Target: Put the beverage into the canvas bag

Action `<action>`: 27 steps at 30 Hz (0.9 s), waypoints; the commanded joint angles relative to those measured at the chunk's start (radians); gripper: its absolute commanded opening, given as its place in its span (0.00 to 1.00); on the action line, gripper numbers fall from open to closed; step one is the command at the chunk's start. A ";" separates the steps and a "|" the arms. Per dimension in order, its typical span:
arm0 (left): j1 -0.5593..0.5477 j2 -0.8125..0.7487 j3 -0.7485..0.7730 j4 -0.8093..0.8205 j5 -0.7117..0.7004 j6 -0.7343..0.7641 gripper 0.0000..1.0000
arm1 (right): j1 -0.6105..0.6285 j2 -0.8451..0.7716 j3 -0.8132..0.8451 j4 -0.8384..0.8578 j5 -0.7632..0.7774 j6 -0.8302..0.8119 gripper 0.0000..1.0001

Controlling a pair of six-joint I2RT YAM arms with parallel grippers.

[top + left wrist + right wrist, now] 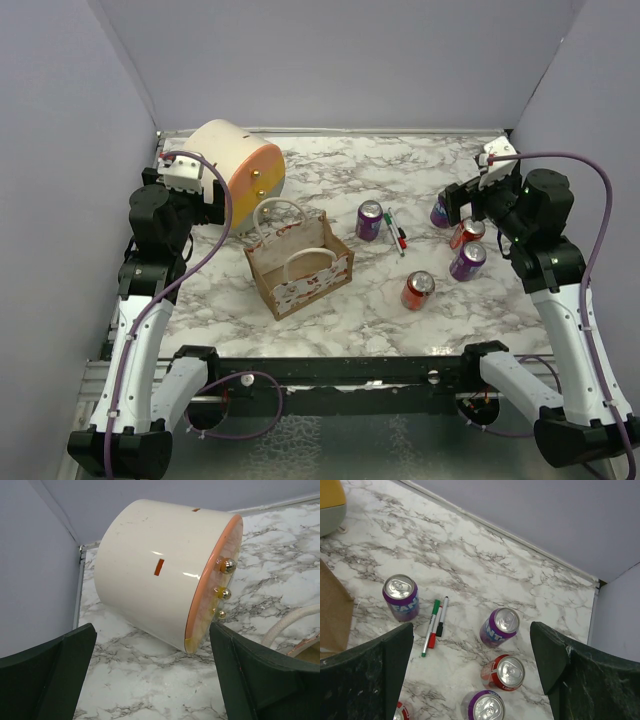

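Both agape: left end effector (151,650), right end effector (471,650); boxy canvas bag (305,285), shiny cans (417,290).

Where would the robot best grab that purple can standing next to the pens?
Probably around its round side wall, just below the rim. The purple can stands upright on its own, top facing up, so the open right hand could come down from above and straddle it. The pens lie close on one side, so the hand is better turned to close across the other two sides.
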 commanded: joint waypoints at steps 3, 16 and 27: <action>-0.007 0.000 0.011 0.026 0.028 -0.001 0.99 | -0.008 0.011 0.002 0.026 -0.068 -0.003 0.99; -0.009 0.001 0.021 -0.006 0.132 0.026 0.99 | -0.010 0.020 0.033 -0.043 -0.185 -0.072 1.00; -0.015 0.092 0.006 -0.055 0.441 0.090 0.99 | -0.010 0.071 0.054 -0.097 -0.412 -0.132 1.00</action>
